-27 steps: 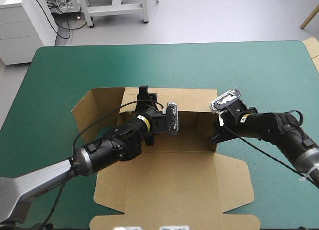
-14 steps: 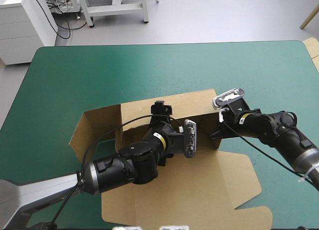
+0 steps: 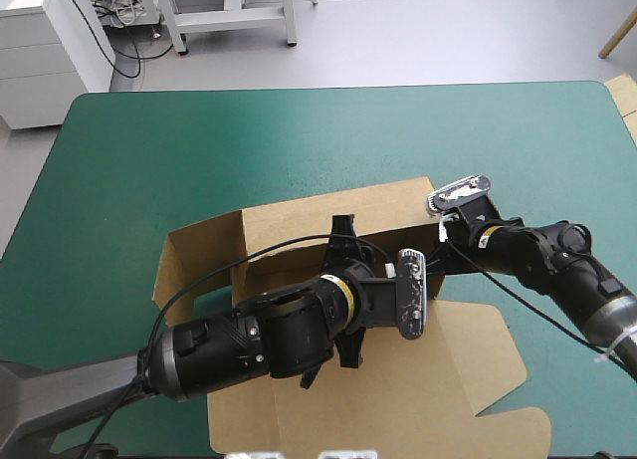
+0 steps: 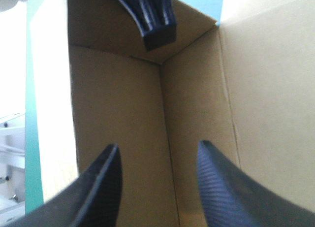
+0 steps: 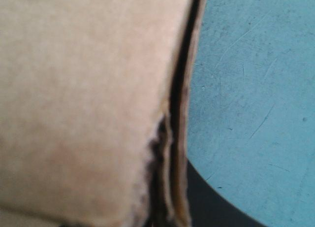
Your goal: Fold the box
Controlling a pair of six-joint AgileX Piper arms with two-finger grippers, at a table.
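The brown box [image 3: 299, 235] lies in the middle of the teal-green table [image 3: 299, 140], far wall and left flap raised, its lid [image 3: 448, 369] flat toward the near edge. My left gripper [image 4: 157, 163] is open inside the box and points into the far right corner, its two black fingers [image 4: 98, 187] apart over the brown floor. In the high view this left gripper [image 3: 418, 275] sits close to that corner. My right gripper [image 3: 438, 258] is at the corner from outside, shut on the right wall's edge [image 5: 179, 113]. One of its fingers [image 4: 150, 17] shows over the corner in the left wrist view.
My left arm [image 3: 249, 344] lies across the box's floor from the near left. A strip of more brown board [image 3: 625, 96] shows at the table's right edge. Bare teal-green cover lies beyond the box and to its left.
The box has slid toward the right and turned, its right end now farther back. My left gripper has swept from the far wall to the right corner. My right gripper kept its hold.
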